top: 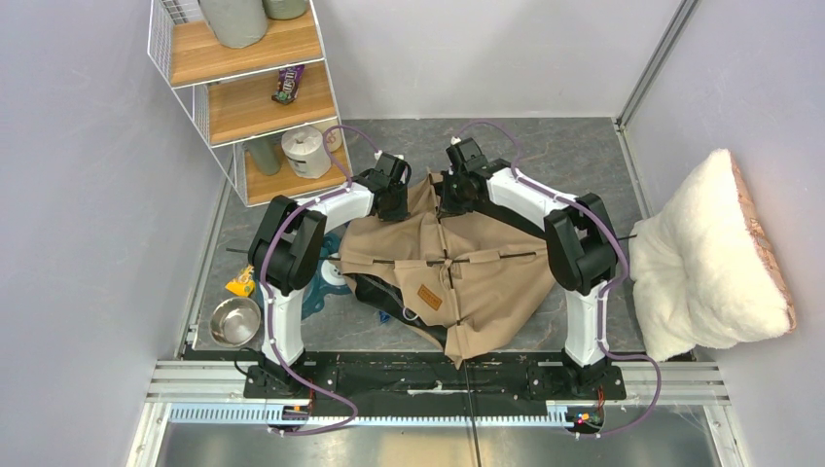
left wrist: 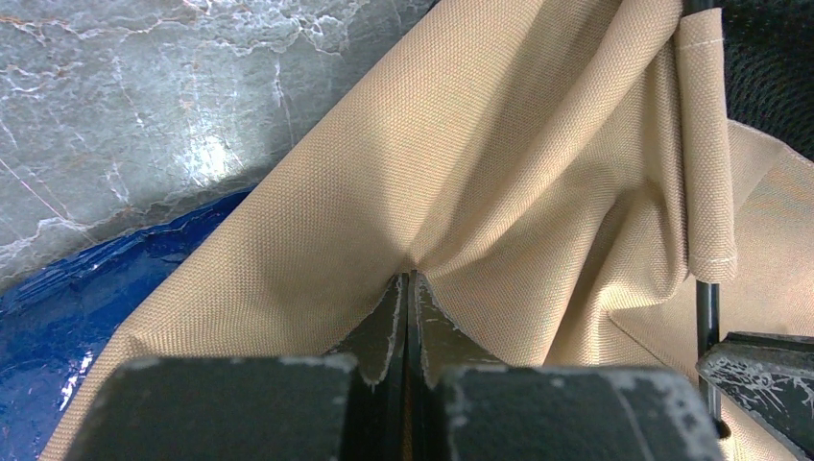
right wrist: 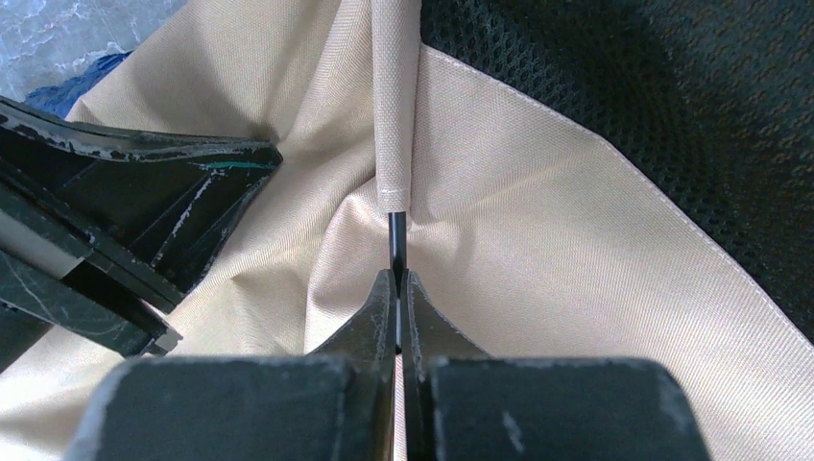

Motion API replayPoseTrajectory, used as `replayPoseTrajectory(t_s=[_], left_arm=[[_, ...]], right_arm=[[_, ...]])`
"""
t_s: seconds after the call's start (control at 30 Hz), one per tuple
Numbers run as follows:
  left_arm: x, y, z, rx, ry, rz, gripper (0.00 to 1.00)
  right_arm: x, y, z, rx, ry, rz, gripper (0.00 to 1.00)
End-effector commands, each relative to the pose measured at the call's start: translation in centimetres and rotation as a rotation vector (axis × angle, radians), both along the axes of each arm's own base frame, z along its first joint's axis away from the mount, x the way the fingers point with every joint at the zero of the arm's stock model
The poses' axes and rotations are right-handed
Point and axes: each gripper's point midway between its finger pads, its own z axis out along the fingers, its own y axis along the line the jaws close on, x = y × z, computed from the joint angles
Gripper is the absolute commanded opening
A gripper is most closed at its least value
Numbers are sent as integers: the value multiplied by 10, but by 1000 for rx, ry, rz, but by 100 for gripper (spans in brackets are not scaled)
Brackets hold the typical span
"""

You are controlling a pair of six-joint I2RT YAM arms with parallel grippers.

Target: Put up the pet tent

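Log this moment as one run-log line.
pet tent: collapsed, not raised | left gripper: shut on its fabric | right gripper: shut on black pole at sleeve end

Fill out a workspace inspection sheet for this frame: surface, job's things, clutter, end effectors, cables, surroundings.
Surface: grey marbled table, glossy.
Job's things: pet tent collapsed in a heap, brown patch facing up.
Clutter: steel bowl, yellow item, blue item under the tent's edge.
End effectors: left end effector shut on tent fabric; right end effector shut on black pole.
Cables: purple cables run along both arms.
Surroundings: wire shelf far left; white cushion by right wall.
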Motion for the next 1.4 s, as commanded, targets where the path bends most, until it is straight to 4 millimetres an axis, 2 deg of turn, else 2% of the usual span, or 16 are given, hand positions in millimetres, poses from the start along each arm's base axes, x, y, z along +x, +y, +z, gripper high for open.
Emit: replayPoseTrajectory(t_s=[0.0, 0.17, 0.33, 0.67, 0.83, 0.9, 1.03, 1.13, 1.37], left_arm=[[-44, 32, -61, 157, 195, -24, 2], [-44, 32, -60, 156, 195, -26, 2], [-44, 31, -60, 154, 197, -26, 2], [-44, 30, -60, 152, 197, -29, 2], [-43, 30, -59, 148, 194, -29, 2], [-42, 30, -57, 151, 192, -27, 2], [-38, 30, -51, 153, 178, -19, 2], [-33, 28, -41, 148, 157, -16, 3], [-7, 19, 5, 121, 52, -25, 14]], right_arm=[[20, 3, 6, -12, -57, -14, 0], [36, 4, 8, -29, -79, -50, 0], [44, 3, 0, -54, -64, -72, 0], [39, -1, -21, -87, -9, -79, 0], [41, 1, -20, -83, -9, -87, 0], [42, 3, -13, -72, -15, -83, 0], [42, 3, 12, -54, -44, -76, 14], [35, 0, 36, -48, -67, -70, 21], [4, -19, 74, -42, -84, -71, 51]])
